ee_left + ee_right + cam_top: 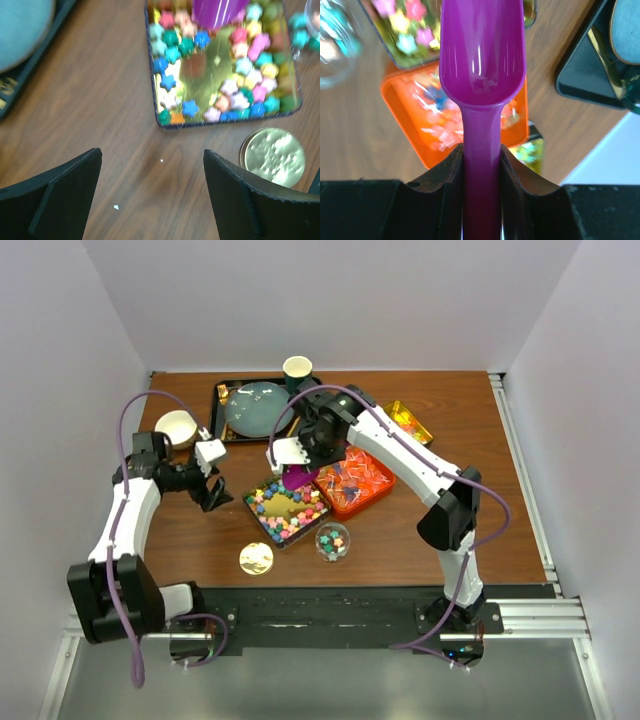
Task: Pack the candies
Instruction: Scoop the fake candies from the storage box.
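Here the left gripper [151, 160] hangs spread and empty just beside the tray [226, 122] of candies [245, 65]; the right gripper [480, 150] pinches the purple scoop [481, 65] over that tray.

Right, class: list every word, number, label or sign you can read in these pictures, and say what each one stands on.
No text can be read in any view.
Gold lid: mottled shine on its face; too blurred to make out any lettering.
Black tray: gold marks near its edge; too small and blurred to read.
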Action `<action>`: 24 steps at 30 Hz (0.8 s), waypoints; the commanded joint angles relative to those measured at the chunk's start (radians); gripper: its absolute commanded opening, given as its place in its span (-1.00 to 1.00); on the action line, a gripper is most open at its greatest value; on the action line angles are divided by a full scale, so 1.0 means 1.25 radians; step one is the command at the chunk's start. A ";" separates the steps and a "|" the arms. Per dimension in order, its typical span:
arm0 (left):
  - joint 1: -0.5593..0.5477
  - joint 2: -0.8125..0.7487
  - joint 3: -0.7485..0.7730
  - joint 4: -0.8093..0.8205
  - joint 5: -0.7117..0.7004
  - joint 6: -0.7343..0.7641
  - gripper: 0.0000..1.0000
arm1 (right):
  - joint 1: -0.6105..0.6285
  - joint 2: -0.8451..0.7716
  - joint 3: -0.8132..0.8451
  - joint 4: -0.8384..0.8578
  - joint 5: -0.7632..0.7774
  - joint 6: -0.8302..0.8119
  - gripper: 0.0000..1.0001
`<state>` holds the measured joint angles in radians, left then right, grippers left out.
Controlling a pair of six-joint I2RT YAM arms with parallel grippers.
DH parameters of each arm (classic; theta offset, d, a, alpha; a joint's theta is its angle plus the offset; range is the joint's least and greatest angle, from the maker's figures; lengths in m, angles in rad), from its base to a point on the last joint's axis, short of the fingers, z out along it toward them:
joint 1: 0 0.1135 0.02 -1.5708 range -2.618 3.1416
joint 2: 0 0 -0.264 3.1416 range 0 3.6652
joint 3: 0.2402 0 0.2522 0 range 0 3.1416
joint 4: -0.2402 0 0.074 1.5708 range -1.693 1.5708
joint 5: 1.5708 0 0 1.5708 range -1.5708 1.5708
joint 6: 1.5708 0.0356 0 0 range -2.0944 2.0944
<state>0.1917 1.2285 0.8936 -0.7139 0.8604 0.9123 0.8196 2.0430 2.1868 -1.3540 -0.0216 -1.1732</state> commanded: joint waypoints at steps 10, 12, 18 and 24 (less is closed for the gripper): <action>0.012 0.099 -0.099 0.111 0.014 0.099 0.70 | 0.076 -0.019 -0.071 -0.184 0.225 -0.311 -1.00; 0.012 0.106 -0.109 0.132 0.023 0.090 0.70 | 0.089 -0.013 -0.078 -0.184 0.261 -0.328 -1.00; 0.014 0.125 -0.121 0.180 0.063 0.041 0.68 | 0.115 0.019 -0.085 -0.183 0.326 -0.355 -1.00; 0.012 0.100 -0.169 0.205 0.076 0.033 0.66 | 0.128 0.052 -0.100 -0.181 0.382 -0.362 -1.00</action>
<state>0.2008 1.3830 0.7212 -0.5045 0.8974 0.9607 0.9707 2.0850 2.0708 -1.3384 0.3542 -1.5837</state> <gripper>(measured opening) 0.837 0.306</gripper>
